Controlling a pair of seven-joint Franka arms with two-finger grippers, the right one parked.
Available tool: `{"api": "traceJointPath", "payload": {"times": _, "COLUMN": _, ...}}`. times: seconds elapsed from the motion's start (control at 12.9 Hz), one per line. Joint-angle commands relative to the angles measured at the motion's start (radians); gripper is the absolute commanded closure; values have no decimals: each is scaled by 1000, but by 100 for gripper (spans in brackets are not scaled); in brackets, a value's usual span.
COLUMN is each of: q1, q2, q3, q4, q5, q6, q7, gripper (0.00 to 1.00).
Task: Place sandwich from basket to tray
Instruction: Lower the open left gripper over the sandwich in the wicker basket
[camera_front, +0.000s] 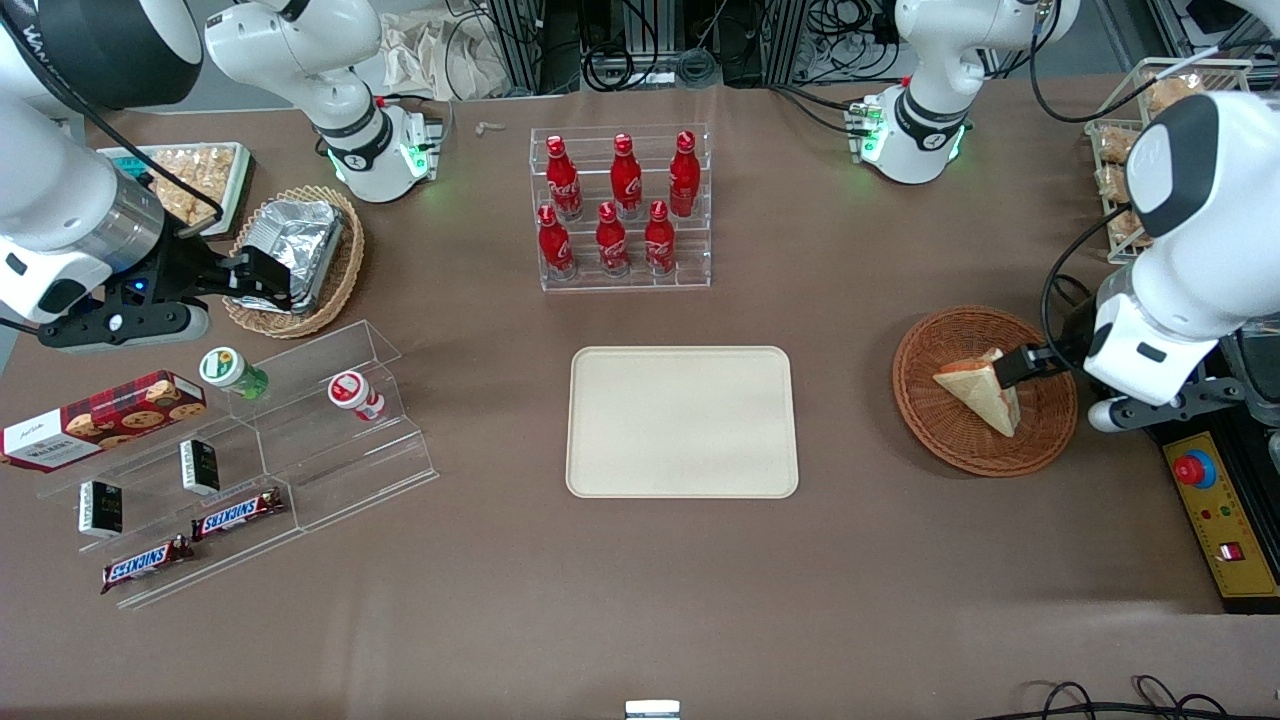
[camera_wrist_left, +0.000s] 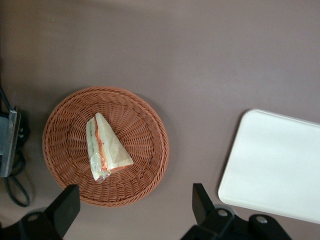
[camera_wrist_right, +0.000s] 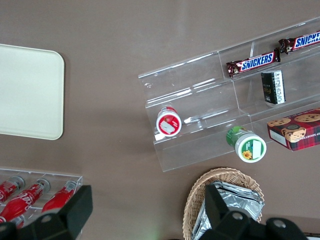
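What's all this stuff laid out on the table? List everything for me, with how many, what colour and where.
sandwich: one, white bread, in the basket.
basket: one, reddish-brown wicker, at the working arm's end.
tray: one, cream, mid-table.
cola bottles: six, red, in a clear rack farther from the front camera than the tray.
stepped racks: clear, at the parked arm's end.
Snickers bars: two, brown, on the racks.
cookie box: one, red, on the racks.
foil basket: one, tan wicker with silver foil.
gripper: one, black, open, above the basket by the sandwich.

Probably lab: mounted arms (camera_front: 920, 110), cabling (camera_front: 640, 50)
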Motion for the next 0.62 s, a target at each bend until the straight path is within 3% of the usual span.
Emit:
{"api": "traceJointPath", "payload": {"times": 0.0, "q1": 1, "q2": -16, "q3": 10, "q4": -112, "q5": 3, "q6": 94, "q7": -135, "gripper": 0}}
{"api": "traceJointPath", "payload": {"times": 0.23, "q1": -2, "q2": -10, "q3": 8, "q4": -207, "q5": 10, "q6": 192, "q7": -381, "gripper": 0}}
{"api": "traceJointPath", "payload": {"times": 0.54, "q1": 1, "q2": -44, "q3": 11, "q4": -425, "q5": 39, "q6": 376, "q7": -416, "gripper": 0}}
